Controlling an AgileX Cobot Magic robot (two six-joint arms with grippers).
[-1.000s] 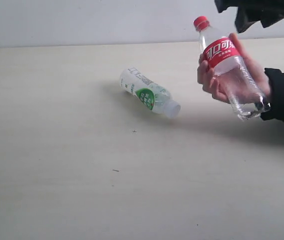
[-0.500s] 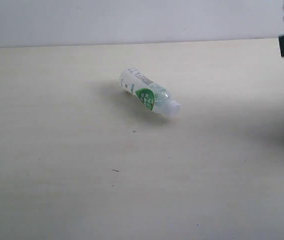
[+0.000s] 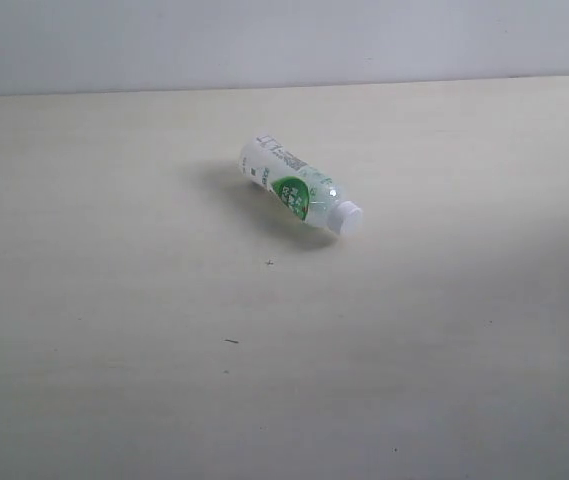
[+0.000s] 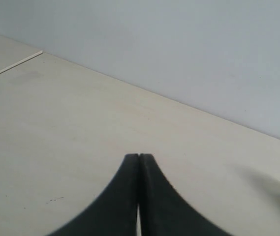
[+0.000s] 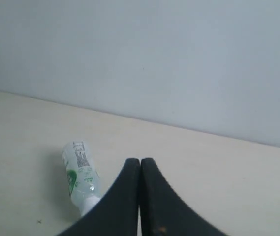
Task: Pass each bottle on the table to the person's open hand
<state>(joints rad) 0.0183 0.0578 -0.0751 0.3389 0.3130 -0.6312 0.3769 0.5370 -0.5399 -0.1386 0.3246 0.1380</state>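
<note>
Left gripper (image 4: 139, 158) and right gripper (image 5: 140, 162) both pinched together, bottle (image 3: 299, 187) on its side near the right one

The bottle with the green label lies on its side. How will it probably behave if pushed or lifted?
The bottle lies on its round side on the smooth table, so a sideways push would likely roll it. It looks small and partly see-through, so probably light and easily knocked away. Its plastic wall may dent under a firm squeeze.
</note>
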